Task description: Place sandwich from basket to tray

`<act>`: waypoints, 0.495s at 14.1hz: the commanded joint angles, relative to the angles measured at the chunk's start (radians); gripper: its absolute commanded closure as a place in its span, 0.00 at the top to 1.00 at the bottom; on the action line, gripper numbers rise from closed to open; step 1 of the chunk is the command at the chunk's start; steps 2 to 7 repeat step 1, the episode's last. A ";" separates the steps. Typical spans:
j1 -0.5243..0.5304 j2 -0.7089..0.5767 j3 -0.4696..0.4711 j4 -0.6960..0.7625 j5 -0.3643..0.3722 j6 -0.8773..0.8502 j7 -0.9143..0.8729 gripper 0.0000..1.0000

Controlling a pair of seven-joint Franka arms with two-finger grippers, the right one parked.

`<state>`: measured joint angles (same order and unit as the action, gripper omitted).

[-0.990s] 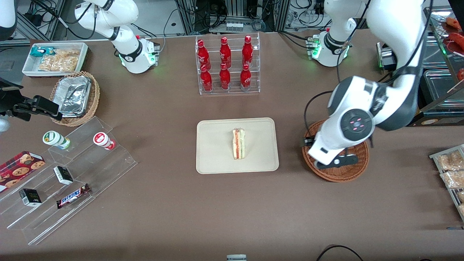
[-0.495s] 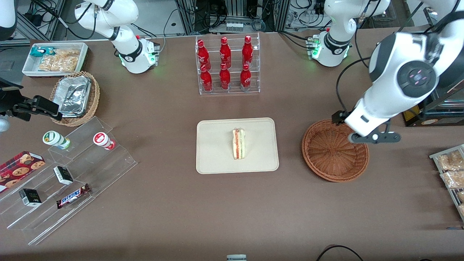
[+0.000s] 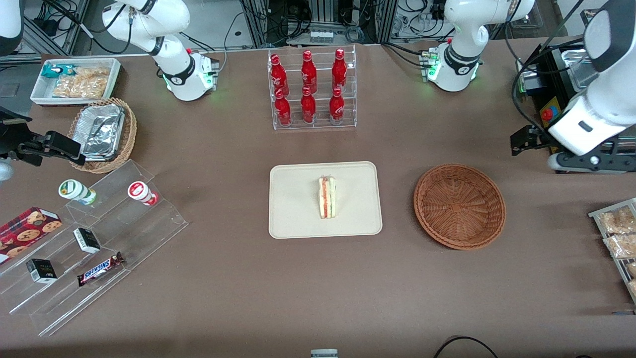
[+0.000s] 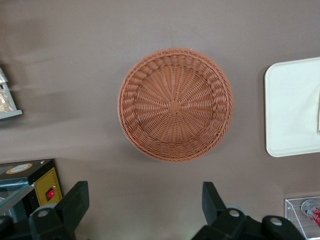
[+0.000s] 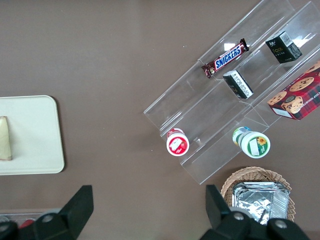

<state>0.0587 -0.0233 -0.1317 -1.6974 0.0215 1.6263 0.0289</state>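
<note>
Basket: a round, shallow, reddish-brown woven wicker basket (image 4: 175, 104) sits on the tabletop with nothing in it.
Tabletop: a plain brown tabletop (image 4: 75, 60) surrounds the basket on every side.
Tray: a flat cream-beige rectangular tray (image 4: 292, 107) with rounded corners lies well apart from the basket, only partly in view.
Sandwich: only a thin pale sliver (image 4: 318, 112) shows on the tray at the picture's edge.
Gripper: the left arm's black gripper (image 4: 145, 205) hangs high above the tabletop, off to one side of the basket.
Fingers: the two black fingers (image 4: 75, 202) stand wide apart, holding nothing.
Box: a black and yellow box with a red button (image 4: 42, 182) stands near one finger.
</note>
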 commanded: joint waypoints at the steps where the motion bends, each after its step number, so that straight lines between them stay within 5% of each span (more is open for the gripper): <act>1: 0.000 -0.020 -0.005 0.036 -0.012 -0.020 -0.004 1.00; 7: 0.000 -0.020 -0.005 0.036 -0.012 -0.020 -0.004 1.00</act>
